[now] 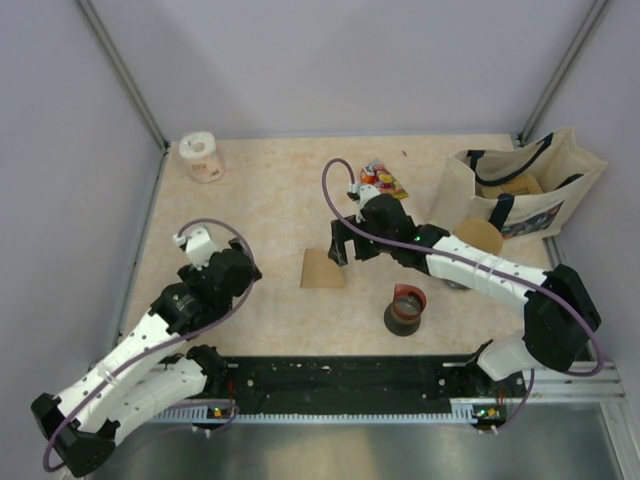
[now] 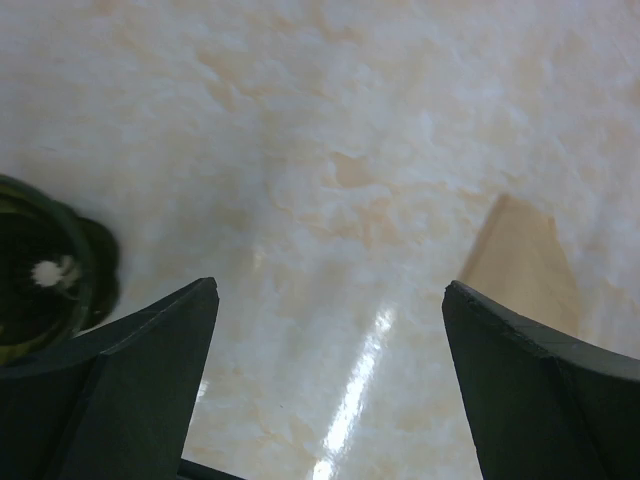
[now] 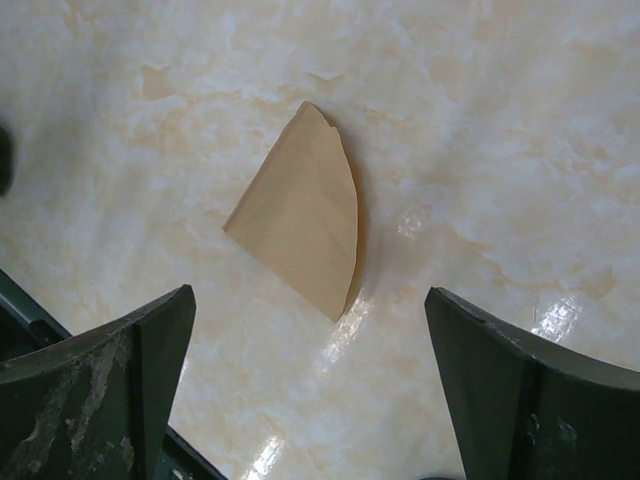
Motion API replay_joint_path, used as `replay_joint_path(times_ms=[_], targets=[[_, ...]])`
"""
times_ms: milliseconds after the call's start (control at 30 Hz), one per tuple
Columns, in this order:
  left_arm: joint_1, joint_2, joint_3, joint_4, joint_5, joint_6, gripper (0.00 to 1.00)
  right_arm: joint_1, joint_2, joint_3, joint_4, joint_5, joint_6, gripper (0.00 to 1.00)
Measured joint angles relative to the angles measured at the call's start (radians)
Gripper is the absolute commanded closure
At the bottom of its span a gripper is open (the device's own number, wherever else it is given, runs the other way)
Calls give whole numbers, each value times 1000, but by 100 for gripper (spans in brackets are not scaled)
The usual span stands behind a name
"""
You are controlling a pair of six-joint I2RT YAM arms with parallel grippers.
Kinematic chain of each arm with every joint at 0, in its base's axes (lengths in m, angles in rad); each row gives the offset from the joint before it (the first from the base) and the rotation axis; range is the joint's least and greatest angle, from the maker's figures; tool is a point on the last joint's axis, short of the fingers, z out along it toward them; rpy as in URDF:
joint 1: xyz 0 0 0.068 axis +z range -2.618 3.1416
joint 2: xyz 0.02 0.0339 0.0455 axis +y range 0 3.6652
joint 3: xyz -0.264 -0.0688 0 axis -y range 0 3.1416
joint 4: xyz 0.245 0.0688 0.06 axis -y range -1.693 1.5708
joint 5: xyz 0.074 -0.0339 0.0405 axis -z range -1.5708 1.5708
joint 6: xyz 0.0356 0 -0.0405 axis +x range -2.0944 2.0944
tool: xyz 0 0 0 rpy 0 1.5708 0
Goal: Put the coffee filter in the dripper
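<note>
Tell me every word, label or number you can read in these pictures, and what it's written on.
No text can be read in any view.
The tote bag has a dark printed patch on its side: too small to read.
The colourful packet bears bright print: too blurred to read.
The coffee filter is plain brown, with no print.

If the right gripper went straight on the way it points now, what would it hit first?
Most likely the paper filter lying flat on the table, roughly centred ahead of the open right gripper; how far off is unclear.
</note>
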Motion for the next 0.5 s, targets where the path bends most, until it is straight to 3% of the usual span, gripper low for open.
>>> replay_joint_path(times_ms=[167,300,500], targets=[[140,27,76,-177,-133,-122,1,0,-1,-53,66,-29,0,1],[398,63,72,-171,-90,-96,2,0,-10,-92,93,-20,-2,1],[539,157,48,-134,-46,-85,5,0,-99,-148,105,36,-9,1]])
